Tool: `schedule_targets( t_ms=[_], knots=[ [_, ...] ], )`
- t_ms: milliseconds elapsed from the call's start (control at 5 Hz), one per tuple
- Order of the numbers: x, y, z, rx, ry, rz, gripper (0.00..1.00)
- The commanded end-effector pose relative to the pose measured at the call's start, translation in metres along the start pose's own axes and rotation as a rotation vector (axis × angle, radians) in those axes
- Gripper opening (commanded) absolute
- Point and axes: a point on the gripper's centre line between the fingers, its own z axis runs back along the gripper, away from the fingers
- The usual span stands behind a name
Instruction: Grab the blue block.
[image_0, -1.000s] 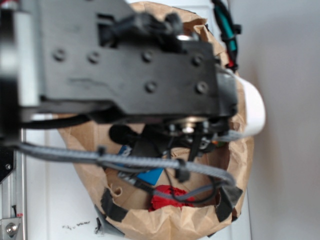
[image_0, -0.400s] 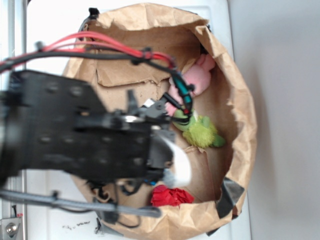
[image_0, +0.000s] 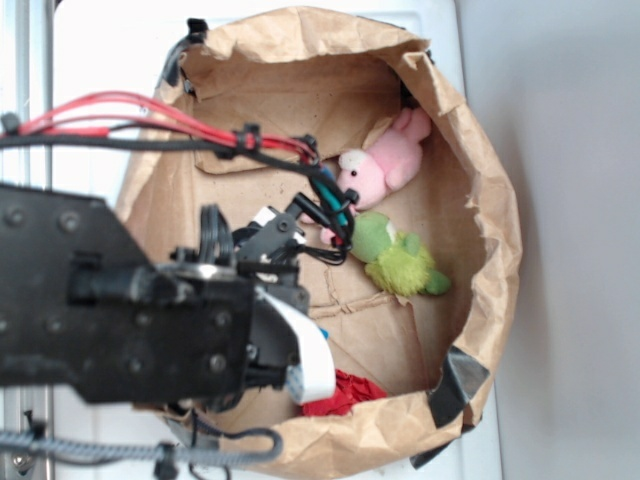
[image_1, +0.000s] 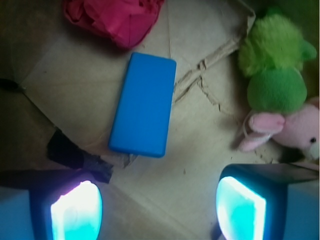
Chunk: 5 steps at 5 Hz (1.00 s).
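Note:
The blue block is a flat bright blue slab lying on the brown paper floor of the bag, its long side nearly upright in the wrist view. My gripper hangs above the floor just below the block in that view, apart from it. The glowing fingers stand wide apart with only bare paper between them, so the gripper is open. In the exterior view the black arm covers the bag's lower left and hides the block.
A red wrinkly ball lies just past the block's far end. A green plush toy and a pink bunny lie to the right. The crumpled bag wall rings everything; black tape lies near the left finger.
The arm has swung from across the top of the bag to its lower left, uncovering the pink bunny and the green toy. The gripper holds nothing.

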Motion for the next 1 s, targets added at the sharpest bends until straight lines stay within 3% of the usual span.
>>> schedule_targets(
  t_ms=[0, 600, 800],
  knots=[
    [0.015, -0.015, 0.001, 0.050, -0.002, -0.033, 1.00],
    [0.015, -0.015, 0.001, 0.050, -0.002, -0.033, 1.00],
    [0.012, 0.003, -0.014, 0.048, -0.049, -0.017, 1.00]
  ],
)
